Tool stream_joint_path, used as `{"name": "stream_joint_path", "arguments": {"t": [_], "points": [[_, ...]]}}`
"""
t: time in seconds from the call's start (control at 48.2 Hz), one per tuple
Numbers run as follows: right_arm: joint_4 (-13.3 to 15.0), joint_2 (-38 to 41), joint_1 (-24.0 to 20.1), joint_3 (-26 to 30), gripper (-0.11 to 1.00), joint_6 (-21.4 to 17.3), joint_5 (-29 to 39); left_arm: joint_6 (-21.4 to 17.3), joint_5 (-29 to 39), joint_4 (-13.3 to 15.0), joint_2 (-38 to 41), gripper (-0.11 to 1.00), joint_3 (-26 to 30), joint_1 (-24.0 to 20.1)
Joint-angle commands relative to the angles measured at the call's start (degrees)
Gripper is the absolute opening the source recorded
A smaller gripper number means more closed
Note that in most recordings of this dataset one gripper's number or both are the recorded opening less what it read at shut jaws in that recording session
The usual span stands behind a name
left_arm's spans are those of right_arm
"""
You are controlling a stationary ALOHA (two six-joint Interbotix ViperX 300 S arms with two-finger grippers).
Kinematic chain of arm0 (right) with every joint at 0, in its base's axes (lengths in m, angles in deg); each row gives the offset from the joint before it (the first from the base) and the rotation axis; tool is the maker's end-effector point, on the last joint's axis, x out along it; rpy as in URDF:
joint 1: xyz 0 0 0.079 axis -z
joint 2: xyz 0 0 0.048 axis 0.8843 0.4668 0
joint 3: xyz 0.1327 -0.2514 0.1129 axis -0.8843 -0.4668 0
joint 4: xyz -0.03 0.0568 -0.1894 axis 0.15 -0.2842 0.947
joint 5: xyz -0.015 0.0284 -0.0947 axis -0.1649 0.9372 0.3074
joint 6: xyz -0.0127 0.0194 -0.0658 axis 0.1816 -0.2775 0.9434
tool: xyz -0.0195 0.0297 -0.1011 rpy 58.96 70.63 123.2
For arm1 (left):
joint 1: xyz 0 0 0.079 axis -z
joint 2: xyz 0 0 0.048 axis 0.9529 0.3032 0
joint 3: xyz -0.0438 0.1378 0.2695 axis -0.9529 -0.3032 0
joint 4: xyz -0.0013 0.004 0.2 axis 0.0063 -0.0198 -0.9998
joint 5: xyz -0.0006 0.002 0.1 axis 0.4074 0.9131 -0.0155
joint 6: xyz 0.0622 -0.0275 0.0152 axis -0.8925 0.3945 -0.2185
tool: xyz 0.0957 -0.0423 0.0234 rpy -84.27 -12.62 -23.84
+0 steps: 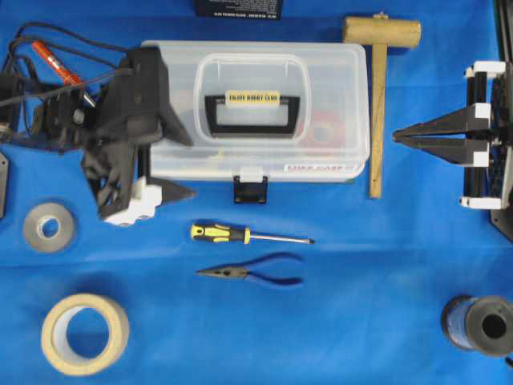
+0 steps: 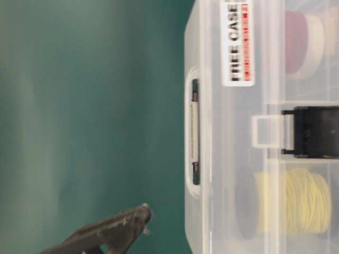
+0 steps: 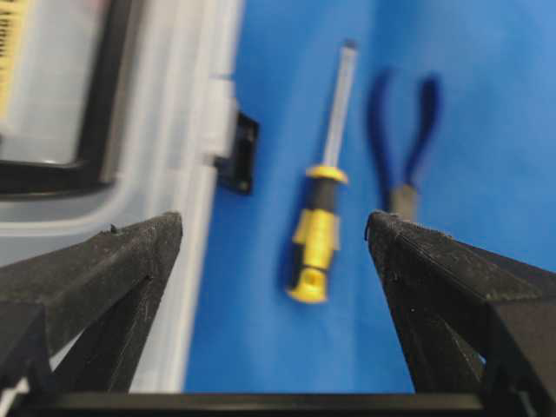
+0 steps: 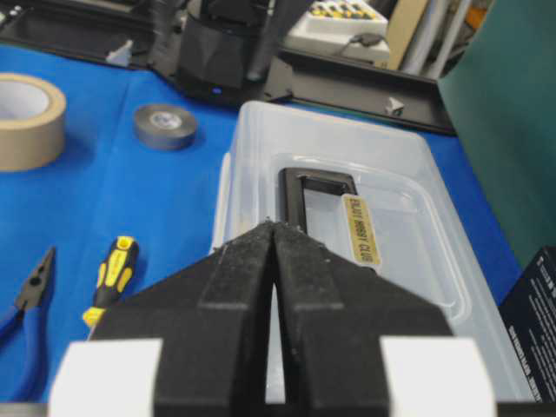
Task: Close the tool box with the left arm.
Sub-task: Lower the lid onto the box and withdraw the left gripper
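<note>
Tool box lid down at the far middle of the blue tabletop; left gripper wide open beside it.

Nearest the front edge lay a masking tape roll (image 1: 85,334) and a dark spool (image 1: 479,324); further in, blue pliers (image 1: 255,273), then a yellow screwdriver (image 1: 244,234); the left gripper (image 1: 164,191) hung over the tool box's (image 1: 256,111) front left corner, jaws spread fully, holding nothing; the right gripper (image 1: 399,137) waited by the right edge, jaws pressed together and empty; a wooden mallet (image 1: 379,88) lay just beside the box's right end.
</note>
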Motion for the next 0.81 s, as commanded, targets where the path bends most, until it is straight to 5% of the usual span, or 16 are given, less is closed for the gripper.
{"name": "stream_joint_path", "arguments": {"t": [0.0,0.27,0.457,0.789], "points": [[0.1,0.0,0.1,1.3,0.00,0.0,-0.4,-0.1,-0.3,-0.1,-2.2,0.92,1.8,1.5],[0.1,-1.2,0.0,1.4,0.00,0.0,-0.4,-4.1,-7.7,-0.7,-12.2,0.92,-3.2,0.7],[0.1,-1.9,0.1,1.6,0.00,0.0,-0.4,-7.5,-18.3,-0.7,-22.1,0.92,-11.9,0.0],[0.0,-2.1,0.1,1.5,0.00,0.0,-0.4,-7.3,-32.4,-0.3,-36.7,0.92,-30.8,-0.3]]}}
